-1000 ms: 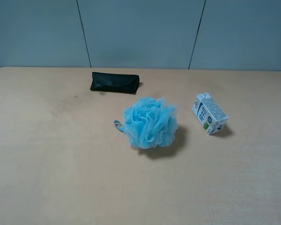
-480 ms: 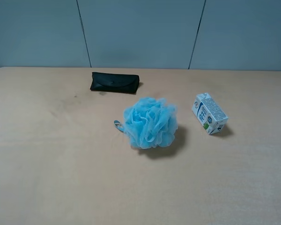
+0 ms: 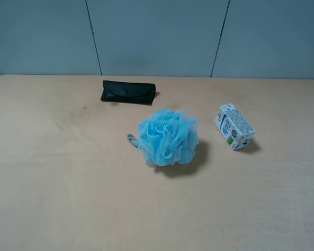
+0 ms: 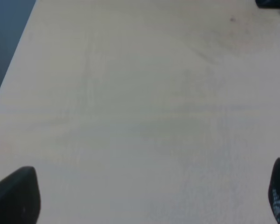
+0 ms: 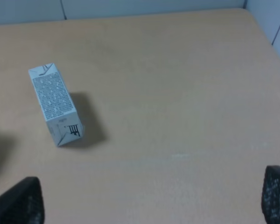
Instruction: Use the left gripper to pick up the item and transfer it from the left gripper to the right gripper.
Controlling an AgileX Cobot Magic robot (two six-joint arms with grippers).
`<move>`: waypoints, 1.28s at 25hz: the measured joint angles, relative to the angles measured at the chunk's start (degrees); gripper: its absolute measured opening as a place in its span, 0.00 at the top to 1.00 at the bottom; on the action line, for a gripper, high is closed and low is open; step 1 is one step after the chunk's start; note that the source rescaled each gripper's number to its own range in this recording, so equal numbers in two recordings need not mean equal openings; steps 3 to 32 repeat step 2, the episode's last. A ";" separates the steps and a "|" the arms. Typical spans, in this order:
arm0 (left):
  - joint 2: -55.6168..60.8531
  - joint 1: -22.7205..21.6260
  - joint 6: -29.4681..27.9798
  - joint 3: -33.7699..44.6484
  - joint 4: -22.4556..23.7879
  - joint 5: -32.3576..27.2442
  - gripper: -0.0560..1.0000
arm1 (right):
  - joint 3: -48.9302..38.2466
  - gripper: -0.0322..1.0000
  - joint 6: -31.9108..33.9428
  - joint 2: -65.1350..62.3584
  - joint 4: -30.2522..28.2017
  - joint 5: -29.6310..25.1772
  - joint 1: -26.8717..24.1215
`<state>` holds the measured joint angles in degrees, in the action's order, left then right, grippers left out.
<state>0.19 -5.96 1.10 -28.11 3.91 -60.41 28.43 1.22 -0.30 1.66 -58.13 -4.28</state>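
The item, a small white-and-blue milk carton [image 3: 234,127], lies on its side on the right part of the tan table [image 3: 68,183]. It also shows in the right wrist view [image 5: 55,103], well ahead of the right gripper [image 5: 148,198], which is open and empty. The left gripper [image 4: 147,196] is open and empty over bare table; only its two dark fingertips [image 4: 14,198] show. Neither arm appears in the exterior high view.
A fluffy blue mesh bath sponge [image 3: 167,137] sits mid-table, left of the carton. A flat black pouch [image 3: 127,92] lies at the back, near the grey wall; its corner shows in the left wrist view [image 4: 273,2]. The table's right edge [image 5: 266,37] is well away from the carton.
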 joint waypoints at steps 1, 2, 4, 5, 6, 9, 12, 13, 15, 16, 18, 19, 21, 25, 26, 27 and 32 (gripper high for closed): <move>0.00 0.00 0.00 0.00 0.00 0.00 0.03 | 0.00 0.00 0.00 0.00 0.00 0.00 0.00; 0.00 0.00 0.00 0.00 0.00 0.00 0.03 | 0.00 0.00 0.00 0.00 0.00 0.00 0.00; 0.00 0.00 0.00 0.00 0.00 0.00 0.03 | 0.00 0.00 0.00 0.00 0.00 0.00 0.00; 0.00 0.00 0.00 0.00 0.00 0.00 0.03 | 0.00 0.00 0.00 0.00 0.00 0.00 0.00; 0.00 0.00 0.00 0.00 0.00 0.00 0.03 | 0.00 0.00 0.00 0.00 0.00 0.00 0.00; 0.00 0.00 0.00 0.00 0.00 0.00 0.03 | 0.00 0.00 0.00 0.00 0.00 0.00 0.00; 0.00 0.00 0.00 0.00 0.00 0.00 0.03 | 0.00 0.00 0.00 0.00 0.00 0.00 0.00; 0.00 0.00 0.00 0.00 0.00 0.00 0.03 | 0.00 0.00 0.00 0.00 0.00 0.00 0.00; 0.00 0.00 0.00 0.00 0.00 0.00 0.03 | 0.00 0.00 0.00 0.00 0.00 0.00 0.00; 0.00 0.00 0.00 0.00 0.00 0.00 0.03 | 0.00 0.00 0.00 0.00 0.00 0.00 0.00; 0.00 0.00 0.00 0.00 0.00 0.00 0.03 | 0.00 0.00 0.00 0.00 0.00 0.00 0.00; 0.00 0.00 0.00 0.00 0.00 0.00 0.03 | 0.00 0.00 0.00 0.00 0.00 0.00 0.00; 0.00 0.00 0.00 0.00 0.00 0.00 0.03 | 0.00 0.00 0.00 0.00 0.00 0.00 0.00; 0.00 0.00 0.00 0.00 0.00 0.00 0.03 | 0.00 0.00 0.00 0.00 0.00 0.00 0.00; 0.00 0.00 0.00 0.00 0.00 0.00 0.03 | 0.00 0.00 0.00 0.00 0.00 0.00 0.00; 0.00 0.00 0.00 0.00 0.00 0.00 0.03 | 0.00 0.00 0.00 0.00 0.00 0.00 0.00; 0.00 0.00 0.00 0.00 0.00 0.00 0.03 | 0.00 0.00 0.00 0.00 0.00 0.00 0.00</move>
